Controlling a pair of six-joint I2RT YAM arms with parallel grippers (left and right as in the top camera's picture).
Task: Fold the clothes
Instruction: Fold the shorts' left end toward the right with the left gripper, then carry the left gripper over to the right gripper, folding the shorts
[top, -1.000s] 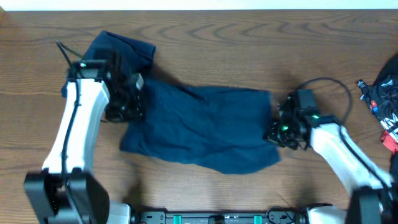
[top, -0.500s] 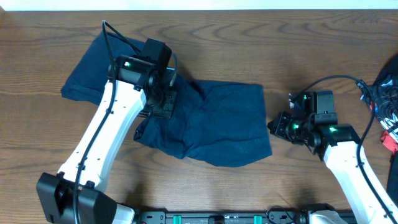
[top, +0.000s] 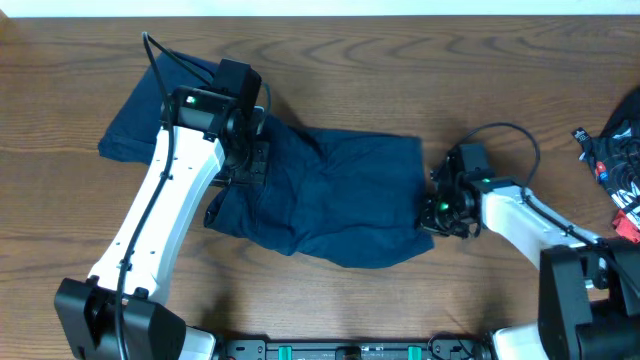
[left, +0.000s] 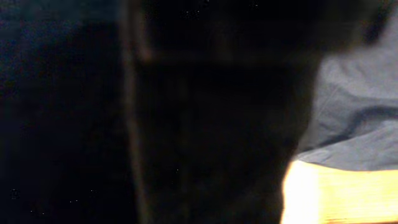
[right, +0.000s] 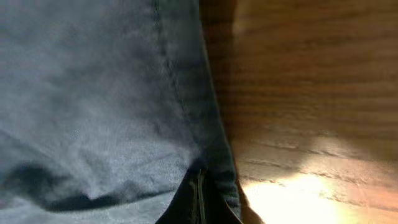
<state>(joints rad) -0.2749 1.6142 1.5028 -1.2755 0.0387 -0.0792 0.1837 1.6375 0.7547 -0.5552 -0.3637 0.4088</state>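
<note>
The clothes (top: 340, 200) are two dark navy pieces lying on the wooden table, one at the far left (top: 135, 125). My left gripper (top: 245, 168) is raised above the table at the bunched cloth near its middle left and is shut on it. In the left wrist view dark fabric (left: 62, 112) fills nearly everything and the fingers cannot be made out. My right gripper (top: 432, 212) sits at the larger piece's right edge. The right wrist view shows it (right: 199, 199) shut, with its tips pressed on the cloth by the stitched hem (right: 217, 155).
A black garment with red and white print (top: 620, 165) lies at the table's right edge. The white strip of the table's far edge (top: 320, 6) runs along the top. The arms' base rail (top: 350, 350) is at the near edge. Bare wood (right: 311, 93) lies right of the hem.
My left arm swung right, then eased back left, dragging the cloth; the other piece still lies at the far left. My right gripper rose, then came down at the hem.
</note>
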